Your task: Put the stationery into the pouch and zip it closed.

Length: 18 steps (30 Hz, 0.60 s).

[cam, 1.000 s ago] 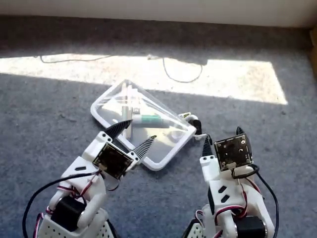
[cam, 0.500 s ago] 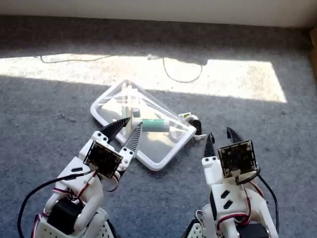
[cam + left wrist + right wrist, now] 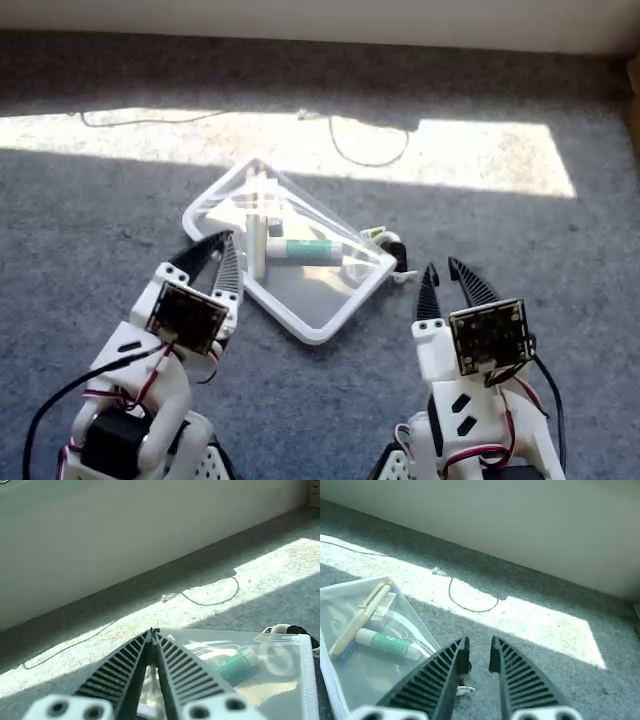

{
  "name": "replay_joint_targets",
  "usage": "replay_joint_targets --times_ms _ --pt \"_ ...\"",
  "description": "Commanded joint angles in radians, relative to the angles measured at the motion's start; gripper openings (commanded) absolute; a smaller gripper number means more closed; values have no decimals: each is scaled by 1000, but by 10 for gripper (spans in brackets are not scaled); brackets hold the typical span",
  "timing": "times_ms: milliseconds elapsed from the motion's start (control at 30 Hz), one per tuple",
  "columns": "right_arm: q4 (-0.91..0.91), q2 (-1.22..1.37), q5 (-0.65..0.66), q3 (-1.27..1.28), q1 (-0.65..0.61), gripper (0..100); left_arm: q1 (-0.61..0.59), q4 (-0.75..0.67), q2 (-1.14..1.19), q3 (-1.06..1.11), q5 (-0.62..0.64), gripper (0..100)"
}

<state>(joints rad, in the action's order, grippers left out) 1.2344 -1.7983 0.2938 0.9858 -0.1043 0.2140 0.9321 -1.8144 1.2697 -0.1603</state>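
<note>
The clear pouch (image 3: 300, 285) lies flat on the grey carpet, with a green-and-white tube (image 3: 305, 251) and pale pens (image 3: 257, 215) inside it. Its zipper pull (image 3: 392, 250), with a black-and-white tag, sits at the corner nearest the right arm. My left gripper (image 3: 215, 252) hovers over the pouch's near-left edge, fingers shut on nothing; the tips meet in the left wrist view (image 3: 152, 632), with the pouch (image 3: 280, 680) beyond. My right gripper (image 3: 447, 272) stands just short of the pull, narrowly open and empty (image 3: 479, 647). The tube (image 3: 387, 644) lies off to its side.
A thin cable (image 3: 365, 150) trails across the sunlit strip of carpet behind the pouch. A pale wall (image 3: 520, 520) closes the far side. Bare carpet lies to the right of the right arm and left of the left arm.
My left gripper has closed and shifted slightly to the left and up. My right gripper has mostly closed just short of the zipper pull, with the pouch unmoved.
</note>
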Motion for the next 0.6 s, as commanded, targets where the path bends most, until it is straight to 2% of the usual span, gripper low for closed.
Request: replay_joint_targets --times_ms 0,167,367,500,567 --pt "4 -7 -5 -4 -2 66 -91 9 -13 -45 -9 7" --pt "4 -7 -18 70 -2 66 -139 83 -13 -51 -9 7" --pt "76 -7 -388 130 -1 66 -140 224 -13 -45 -9 7" --pt "137 -7 -413 173 5 66 -139 301 -13 -44 -8 7" --pt "145 -7 -413 180 50 66 -139 336 -13 -44 -6 7"
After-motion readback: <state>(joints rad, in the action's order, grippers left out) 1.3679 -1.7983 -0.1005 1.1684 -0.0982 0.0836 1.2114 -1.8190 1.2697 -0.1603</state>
